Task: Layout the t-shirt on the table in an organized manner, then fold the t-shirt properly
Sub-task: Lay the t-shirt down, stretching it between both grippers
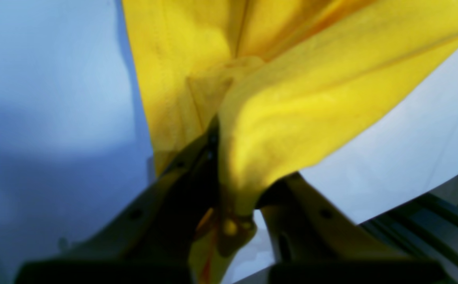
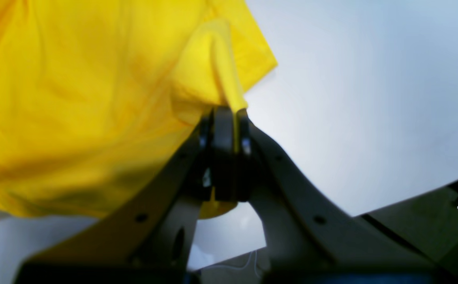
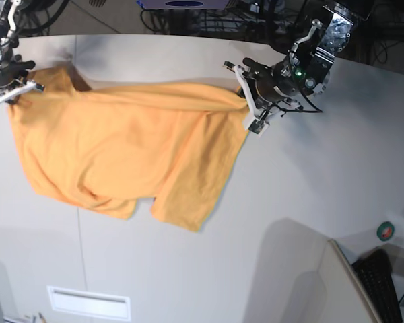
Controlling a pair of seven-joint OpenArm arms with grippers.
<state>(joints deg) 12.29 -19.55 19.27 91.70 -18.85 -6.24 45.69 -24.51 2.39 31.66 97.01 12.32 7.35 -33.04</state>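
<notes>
The orange-yellow t-shirt (image 3: 128, 148) lies partly spread on the white table (image 3: 289, 202), stretched along its top edge between my two grippers. My left gripper (image 3: 248, 102) is at the shirt's right corner in the base view. The left wrist view shows the left gripper (image 1: 229, 157) shut on a bunched fold of the t-shirt (image 1: 292, 98). My right gripper (image 3: 15, 91) is at the far left corner. In the right wrist view the right gripper (image 2: 229, 114) is shut on a thin edge of the t-shirt (image 2: 75, 98). The lower hem sags in uneven folds.
A green tape roll (image 3: 386, 231) and a black keyboard (image 3: 384, 282) sit at the lower right beside a raised white panel (image 3: 323, 282). Cables run behind the table's far edge. The table edge (image 2: 410, 197) lies close to my right gripper.
</notes>
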